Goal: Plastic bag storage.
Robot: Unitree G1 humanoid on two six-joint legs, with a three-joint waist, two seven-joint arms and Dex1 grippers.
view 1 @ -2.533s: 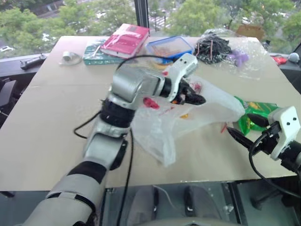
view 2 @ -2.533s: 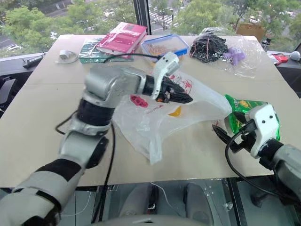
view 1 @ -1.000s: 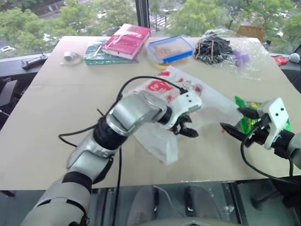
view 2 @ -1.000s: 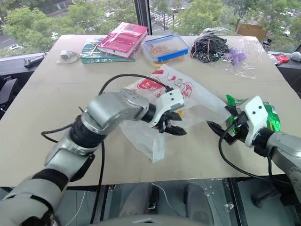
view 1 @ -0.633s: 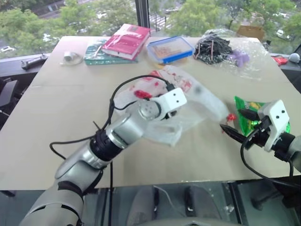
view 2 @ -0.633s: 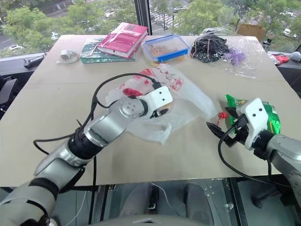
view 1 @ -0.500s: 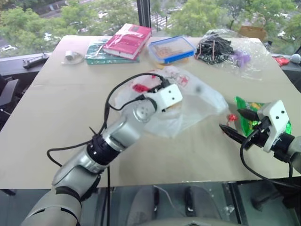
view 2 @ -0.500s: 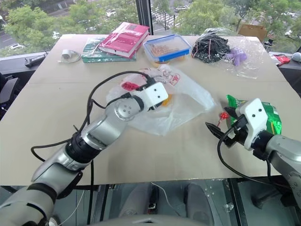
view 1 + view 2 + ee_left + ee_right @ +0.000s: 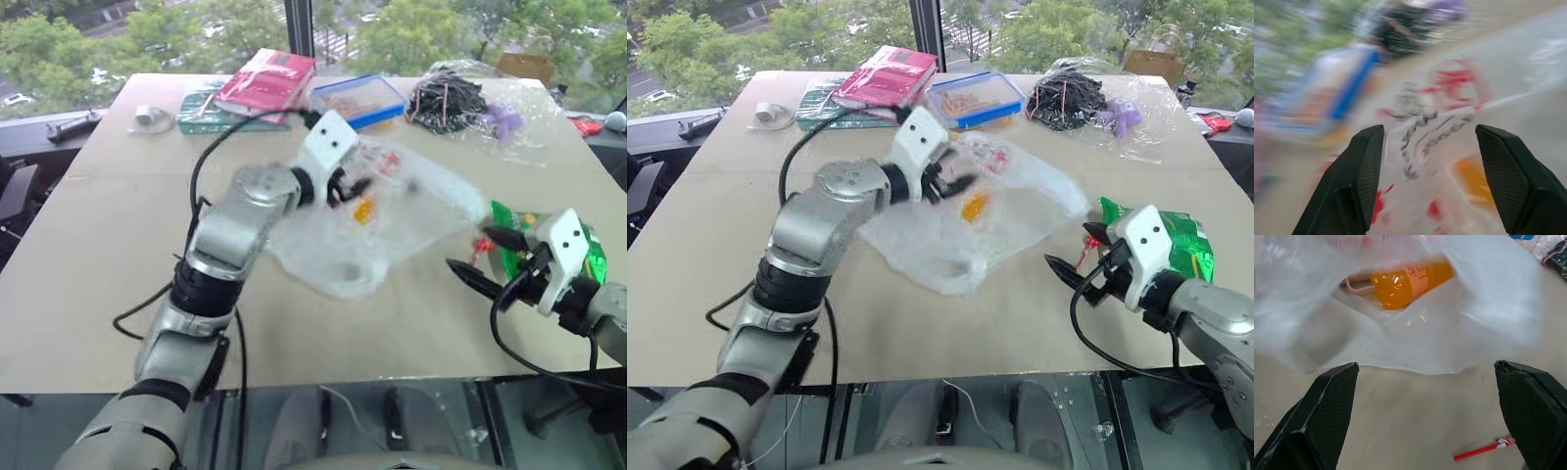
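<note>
**Bag spread at mid-tabletop, both claws agape**

From my remote seat, going left to right: a small roll [image 9: 147,118] sits at the far left corner of the tabletop [image 9: 88,255], then a red book [image 9: 266,78] stacked on a teal one, then a blue-rimmed box [image 9: 357,100]. My left claw [image 9: 350,186] hovers over the plastic bag [image 9: 382,230], fingers spread with nothing clamped between them (the wrist view is smeared, but the gap is plain). The bag lies crumpled at mid-tabletop, an orange patch showing through it. Right of it, a small red stick [image 9: 1483,449] lies near my right claw [image 9: 480,259], wide open and empty, beside the green packet [image 9: 524,230].
</note>
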